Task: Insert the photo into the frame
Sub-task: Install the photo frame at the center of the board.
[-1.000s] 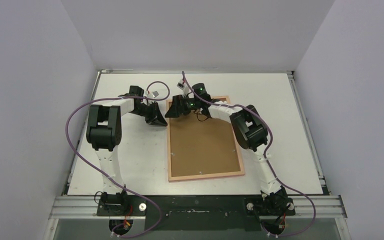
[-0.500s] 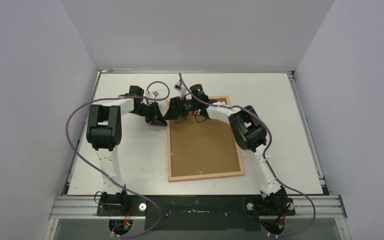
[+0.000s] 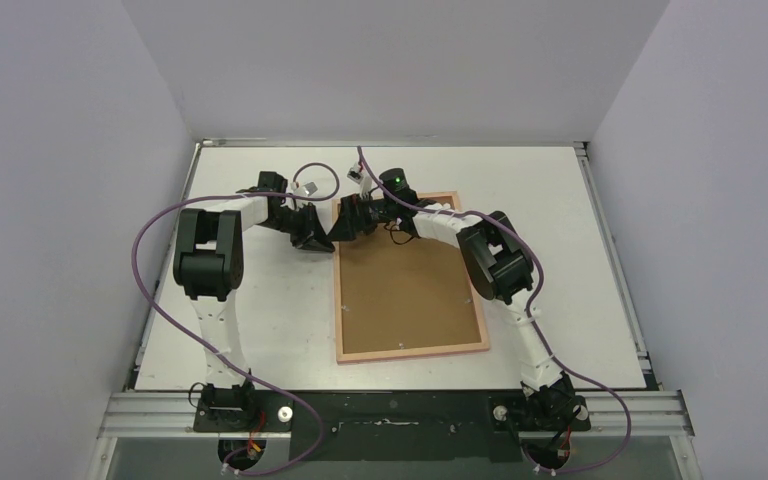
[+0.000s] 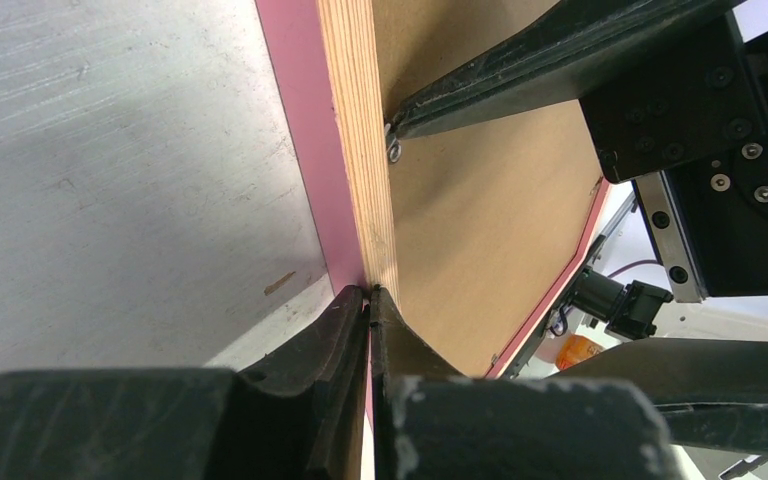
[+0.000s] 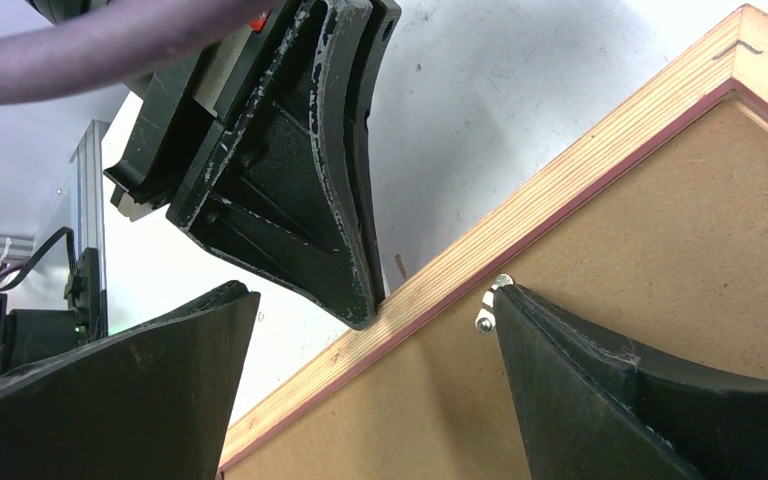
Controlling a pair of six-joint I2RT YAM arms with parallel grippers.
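Frame (image 3: 412,350) is lying back-up on the table (image 3: 560,200), with the brown backing board (image 3: 405,285) sitting inside its rails. Left gripper (image 4: 370,295), jaws together, is touching its tips to the left rail near the far corner. Right gripper (image 5: 375,300), jaws wide apart, is straddling that rail, one finger beside a small metal tab (image 5: 487,305).

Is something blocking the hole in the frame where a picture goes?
Yes. A brown backing board fills the whole opening of the frame, which lies back side up. A small metal tab sits at the board's edge by the rail. No photo shows in any view.
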